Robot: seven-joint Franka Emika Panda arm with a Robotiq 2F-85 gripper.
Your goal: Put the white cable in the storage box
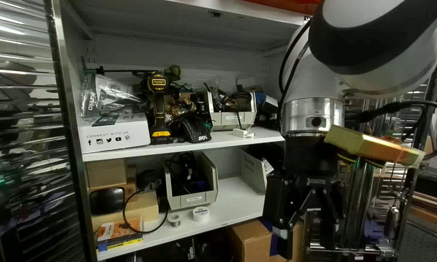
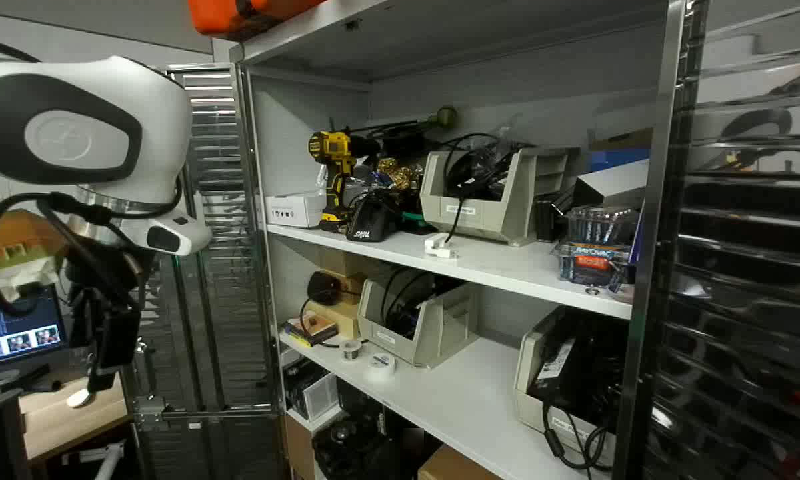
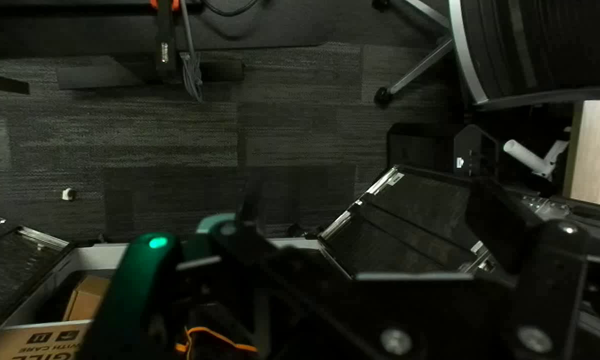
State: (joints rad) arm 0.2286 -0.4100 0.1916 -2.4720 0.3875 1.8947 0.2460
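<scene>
The white cable [image 1: 243,133] shows as a small white plug-like piece with a black cord rising from it. It lies near the front edge of the upper shelf, also in an exterior view [image 2: 440,247]. Just behind it stands a grey storage box [image 1: 230,119] full of black cables, also in an exterior view [image 2: 483,220]. The cord runs up into this box. My gripper [image 1: 308,238] hangs fingers down outside the cabinet, well apart from both; it also shows in an exterior view [image 2: 103,373]. In the wrist view my gripper [image 3: 375,220] has its fingers apart with nothing between them.
A yellow drill [image 1: 159,105] and a white carton [image 1: 113,134] share the upper shelf. More grey bins [image 1: 193,200] [image 2: 563,427], a tape roll [image 1: 201,214] and a solder spool [image 1: 174,220] are on the lower shelf. Open slatted doors [image 2: 223,267] [image 1: 22,145] flank the cabinet.
</scene>
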